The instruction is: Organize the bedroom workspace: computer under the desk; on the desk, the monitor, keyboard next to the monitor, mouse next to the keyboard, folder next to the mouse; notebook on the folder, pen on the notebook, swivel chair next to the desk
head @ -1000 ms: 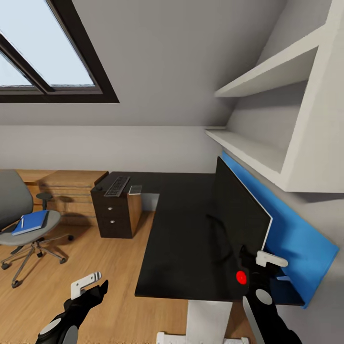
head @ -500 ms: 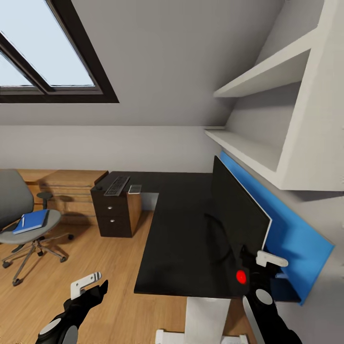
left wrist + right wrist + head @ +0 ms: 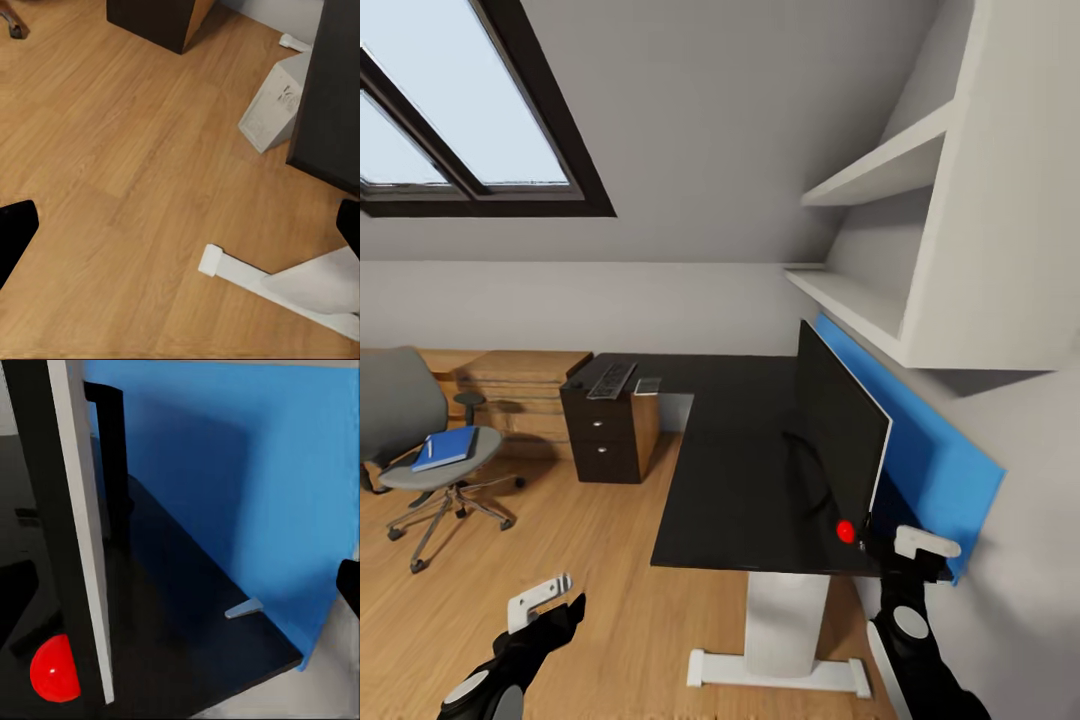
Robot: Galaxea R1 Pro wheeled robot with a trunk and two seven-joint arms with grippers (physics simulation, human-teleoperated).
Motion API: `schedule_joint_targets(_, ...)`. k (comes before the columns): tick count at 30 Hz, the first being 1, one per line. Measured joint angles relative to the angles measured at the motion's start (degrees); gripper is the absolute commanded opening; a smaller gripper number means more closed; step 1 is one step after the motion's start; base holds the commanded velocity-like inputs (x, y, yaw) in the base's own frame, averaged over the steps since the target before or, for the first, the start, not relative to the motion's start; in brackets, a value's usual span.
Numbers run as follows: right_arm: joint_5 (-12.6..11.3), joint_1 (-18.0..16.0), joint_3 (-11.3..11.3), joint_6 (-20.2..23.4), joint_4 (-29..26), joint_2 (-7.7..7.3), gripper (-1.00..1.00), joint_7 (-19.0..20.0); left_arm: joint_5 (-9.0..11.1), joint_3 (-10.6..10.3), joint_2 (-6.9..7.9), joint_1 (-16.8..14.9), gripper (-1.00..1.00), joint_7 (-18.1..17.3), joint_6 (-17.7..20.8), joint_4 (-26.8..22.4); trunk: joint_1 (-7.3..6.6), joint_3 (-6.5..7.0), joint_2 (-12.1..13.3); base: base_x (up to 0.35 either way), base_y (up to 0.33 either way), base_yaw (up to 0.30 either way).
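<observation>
Black-topped L-shaped desk [image 3: 740, 470] carried the wide black monitor [image 3: 838, 430], so we kept our left gripper [image 3: 550, 600] spread, empty; right gripper's [image 3: 920, 555] spread we couldn't tell.

The glossy black desk [image 3: 740, 470] carries the monitor [image 3: 840, 430], keyboard [image 3: 612, 379] and a small grey item [image 3: 648, 385].

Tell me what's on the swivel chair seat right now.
The blue folder lies flat on the swivel chair seat, with a slim white pen on top of it. Whether anything lies under the folder cannot be seen.
</observation>
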Motion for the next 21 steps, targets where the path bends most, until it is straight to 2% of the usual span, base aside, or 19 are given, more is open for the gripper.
schedule_joint_targets(9,0.57,0.0,0.39,-0.02,0.58,0.37,1.0,0.55,-0.05,0.06,0.12,0.0,1.0,0.03,-0.05,5.66,0.0,0.0,0.0,-0.333,0.021,0.0)
schedule_joint_targets(13,0.26,0.02,1.02,0.16,3.22,1.49,1.0,1.07,-0.16,0.08,0.58,0.0,1.0,-0.14,-0.2,12.71,-0.01,0.0,0.01,-0.254,0.195,0.0)
schedule_joint_targets(15,-0.03,0.16,1.04,0.13,6.69,1.84,1.0,1.48,-0.27,-0.05,1.47,-0.01,1.0,-0.18,-0.54,17.08,-0.02,0.0,0.0,-0.063,0.29,0.0)
schedule_joint_targets(16,-1.47,0.29,1.07,-3.91,14.3,2.07,1.0,4.43,-1.76,-0.2,3.29,-0.01,1.0,-0.27,-6.1,25.4,-0.04,0.0,-0.03,0.061,0.319,0.0)
schedule_joint_targets(17,-1.99,0.35,1.09,-6.84,23.77,2.08,1.0,5.31,-2.49,-0.26,3.58,-0.01,1.0,-0.27,-8.68,28.89,-0.04,-0.02,0.01,0.098,0.319,0.0)
schedule_joint_targets(19,-2.23,0.36,1.16,-14.02,31.37,2.18,1.0,6.22,-4.93,-0.59,3.84,-0.01,1.0,-0.21,-14.53,35.09,-0.05,-0.02,-0.01,0.137,0.314,0.0)
schedule_joint_targets(21,-2.26,0.35,1.2,-16.42,35.03,2.19,1.0,6.52,-6.05,-0.71,3.92,-0.02,1.0,-0.2,-17.17,38.04,-0.06,0.0,0.0,0.166,0.306,0.0)
